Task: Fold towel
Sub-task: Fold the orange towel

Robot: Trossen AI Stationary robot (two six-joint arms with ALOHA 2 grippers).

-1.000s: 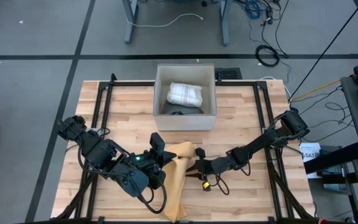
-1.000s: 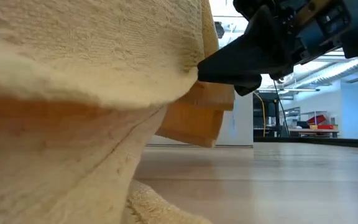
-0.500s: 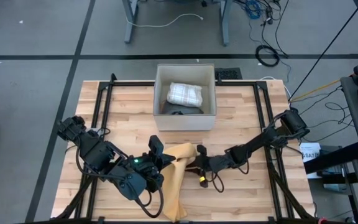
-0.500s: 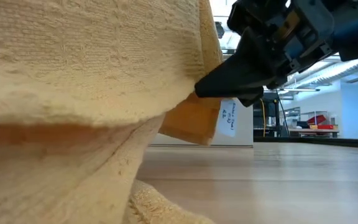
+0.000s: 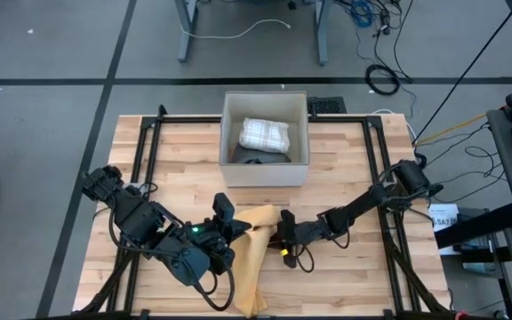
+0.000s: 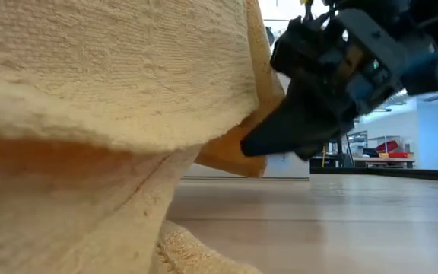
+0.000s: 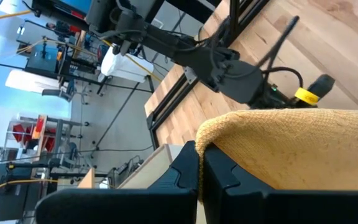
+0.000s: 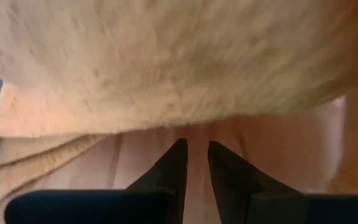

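High view: my two arms meet over the near half of the wooden table (image 5: pixel 345 178), and the yellow towel (image 5: pixel 254 253) is the landmark between them.
Towel: it lies on the table well short of the open box (image 5: pixel 265 139), one end raised into a peak, the rest trailing down toward the table's near edge in a long strip.
Left gripper (image 5: pixel 227 224): it sits on the towel's left side at the raised end; my fingers are pressed fully together on the towel's upper edge.
Left wrist view: the cloth's hem (image 7: pixel 229 121) drapes over my two dark fingers (image 7: pixel 185 171), pinched between them with no gap left.
Right gripper (image 5: pixel 284 231): it sits on the towel's right side, just beside the raised fold, my arm stretching back to the table's right rail.
Right wrist view: my fingers (image 8: pixel 173 167) stand only narrowly apart, pointing under the hanging towel (image 8: pixel 166 56); nothing lies between the tips here, and I cannot tell whether they touch the cloth.
Low view: the towel (image 6: pixel 105 84) fills the near side, and the right gripper's dark tip (image 6: pixel 268 141) meets the underside of a hanging flap, though whether it grips that flap I cannot tell.
Box: it stands beyond the towel at the table's far middle and holds a folded checked cloth (image 5: pixel 265 134).
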